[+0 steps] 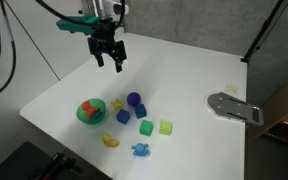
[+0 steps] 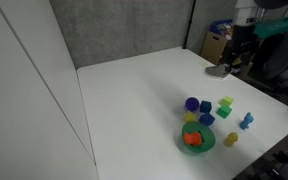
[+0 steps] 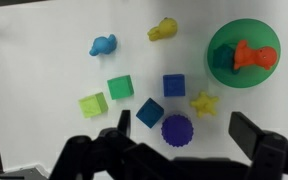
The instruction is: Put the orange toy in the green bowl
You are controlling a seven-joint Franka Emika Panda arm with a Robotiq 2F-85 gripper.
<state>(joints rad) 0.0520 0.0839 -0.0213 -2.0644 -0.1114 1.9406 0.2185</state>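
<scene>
In an exterior view the orange toy [image 1: 88,107] sits inside the green bowl [image 1: 96,119], near one corner of the white table [image 1: 184,70]. It reads as a lil orange-red lump w/ green all round it. The gripper [image 1: 109,58] hangs above the table, well apart from the bowl, fingers spread, nothing in them.

In an exterior view from another angle it's the same deal: toy [image 2: 193,139] down in the bowl [image 2: 206,146], tbh too small for detail.

Wrist view is best imo. The toy [image 3: 252,57] is chunky and blocky w/ an uneven outline, way smaller than the bowl [image 3: 224,35], lying right of centre on its floor. Gripper [image 3: 181,125] fingers [image 3: 256,138] stand wide apart and empty, w/ a purple round toy [image 3: 177,130] showing between them.
</scene>
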